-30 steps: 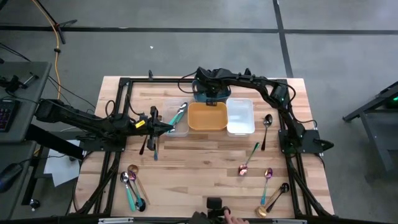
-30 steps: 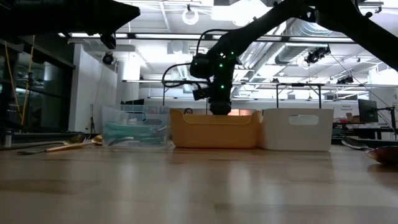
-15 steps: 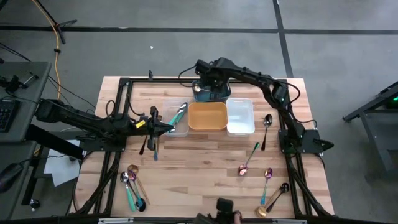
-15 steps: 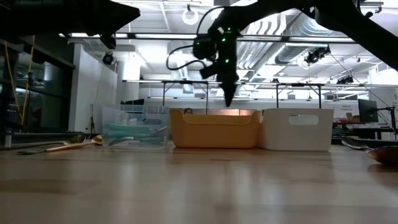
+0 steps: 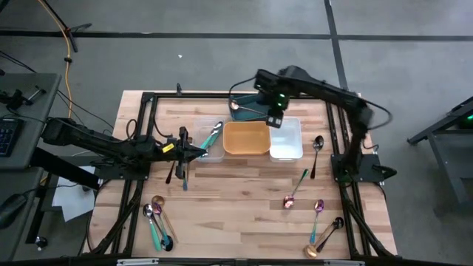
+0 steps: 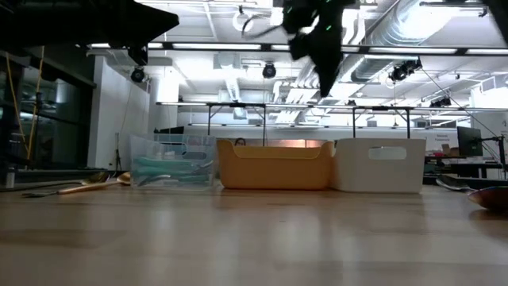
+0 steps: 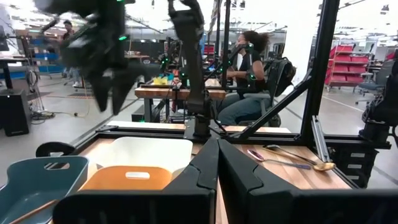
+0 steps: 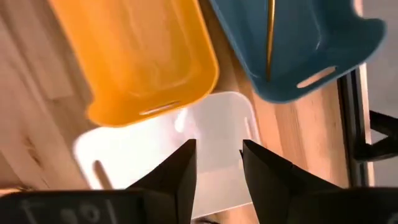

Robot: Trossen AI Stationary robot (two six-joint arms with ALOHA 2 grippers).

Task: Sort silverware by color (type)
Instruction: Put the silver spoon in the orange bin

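The right gripper (image 5: 275, 118) has risen from low behind the yellow tray (image 5: 246, 139) and swung toward the tabletop's right, now hanging above the far edge of the white tray (image 5: 285, 138). Its jaws have parted and hold nothing. A gold spoon (image 5: 244, 108) now shows in the blue tray (image 8: 298, 43).

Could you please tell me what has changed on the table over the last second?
The right claw rose from behind the yellow tray and swung toward the white tray, empty, fingers apart. A gold spoon lies in the blue tray. The left claw stayed shut beside the clear tray; the loose silverware did not move.
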